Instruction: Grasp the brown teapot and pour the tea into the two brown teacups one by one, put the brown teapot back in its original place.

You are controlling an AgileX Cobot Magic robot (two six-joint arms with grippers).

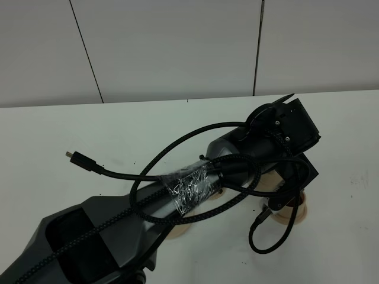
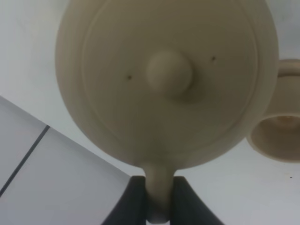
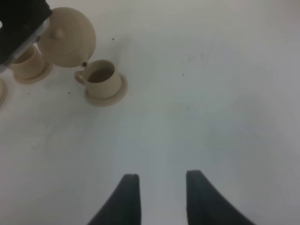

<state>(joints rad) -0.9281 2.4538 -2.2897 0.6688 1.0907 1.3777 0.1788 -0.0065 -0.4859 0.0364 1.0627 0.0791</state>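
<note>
Left pincer (image 2: 158, 190) is pinching the brown teapot (image 2: 164, 79) by its loop handle, with the pot off the table and tipped so the spout sits just over the rim of one teacup (image 3: 101, 80) on its small saucer (image 3: 117, 96). Second teacup (image 3: 27, 63) stands just beside it, partly under the arm. Right pincer (image 3: 161, 199) is partly open, gripping nothing, over bare white table (image 3: 211, 93), well apart from both cups; the table's far edge meets the wall well behind the pot.

The exterior camera looks down on the surface (image 1: 53, 130) from behind the left arm (image 1: 177, 192). The left wrist camera sits close above the brown teapot (image 2: 164, 79); the right wrist camera views it from farther off.
</note>
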